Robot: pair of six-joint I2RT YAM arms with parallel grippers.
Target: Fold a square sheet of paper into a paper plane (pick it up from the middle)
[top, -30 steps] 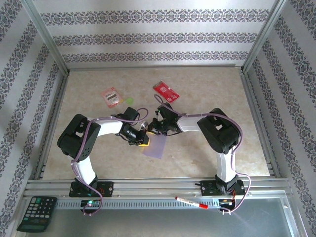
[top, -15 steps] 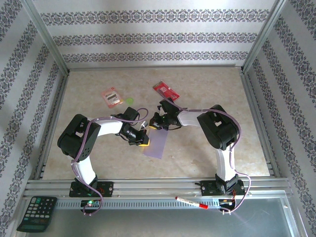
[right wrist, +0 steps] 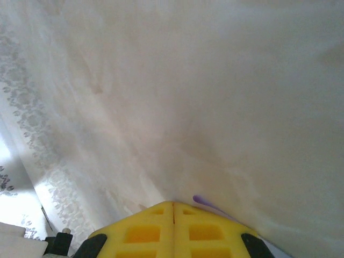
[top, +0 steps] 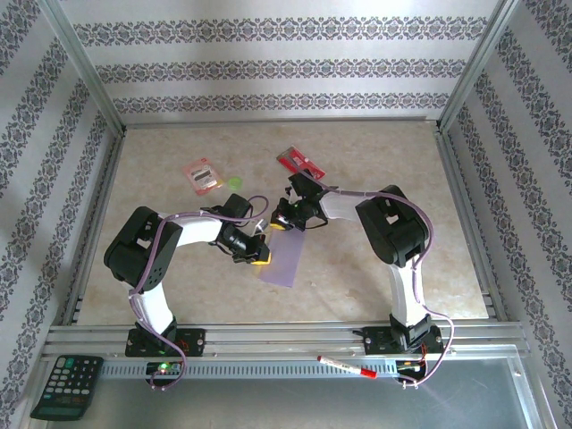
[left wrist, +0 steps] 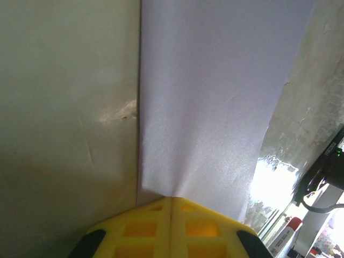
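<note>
- Both claws are clenched with nothing visibly caught between them: the left gripper (top: 259, 256) has its yellow tips sealed together and set against the left side of the paper. The right gripper (top: 282, 223) is likewise closed, low at the paper's far end.
- Largest in the scene, the table (top: 375, 152) is a pale marbled board, and all of the work sits near its middle, between the two arms.
- Next, the square sheet of paper (top: 282, 261) lies flat there as a long lilac strip, apparently folded in half. From the left wrist its long edge runs straight away from the fingertips. Whether those tips nip a layer or merely press on it, I cannot tell.
- Smaller, the red card (top: 299, 164) and the pink-red packet (top: 200, 174) lie further back, apart from the paper.
- Smallest, a lilac sliver (right wrist: 201, 200) peeks out beside the right claw's tips, so that claw is touching or just beside the sheet.
- Judged step: sharpening a crease. To do it well, the left claw should act as an anchor while the right slides along the fold line with light, even downward pressure. Push too hard and the thin sheet may skid or buckle.
</note>
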